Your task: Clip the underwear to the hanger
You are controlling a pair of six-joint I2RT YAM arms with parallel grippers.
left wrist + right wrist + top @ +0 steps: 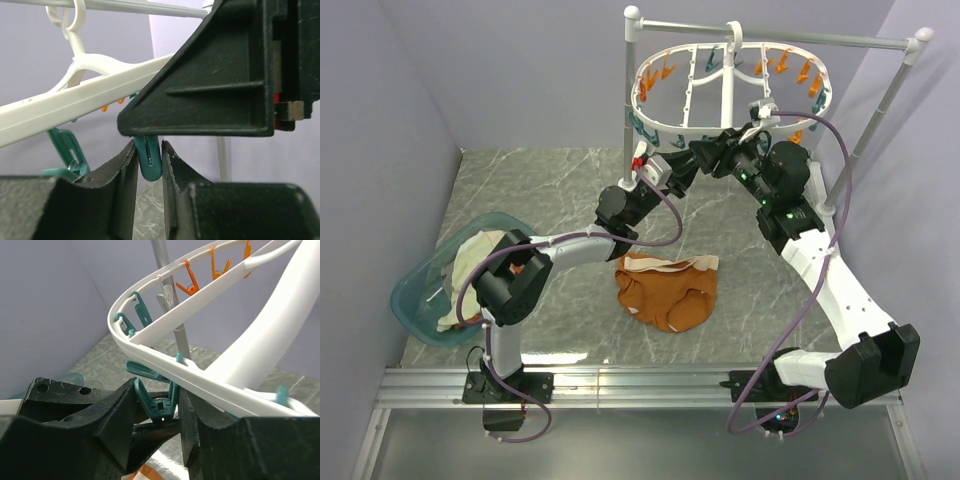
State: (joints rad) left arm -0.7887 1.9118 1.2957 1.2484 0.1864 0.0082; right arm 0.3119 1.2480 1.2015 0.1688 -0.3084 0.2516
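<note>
The rust-orange underwear with its cream waistband lies flat on the table, with no gripper touching it. The white oval hanger hangs from the rail, ringed by teal and orange clothespins; it also shows in the left wrist view and the right wrist view. Both grippers meet under its near rim. My left gripper is closed on the lower tip of a teal clothespin. My right gripper is opening around a teal clothespin.
A blue basin with pale cloths stands at the table's left edge. The grey-white pole stand and its rail carry the hanger at the back. Purple walls close in on the left, the back and the right.
</note>
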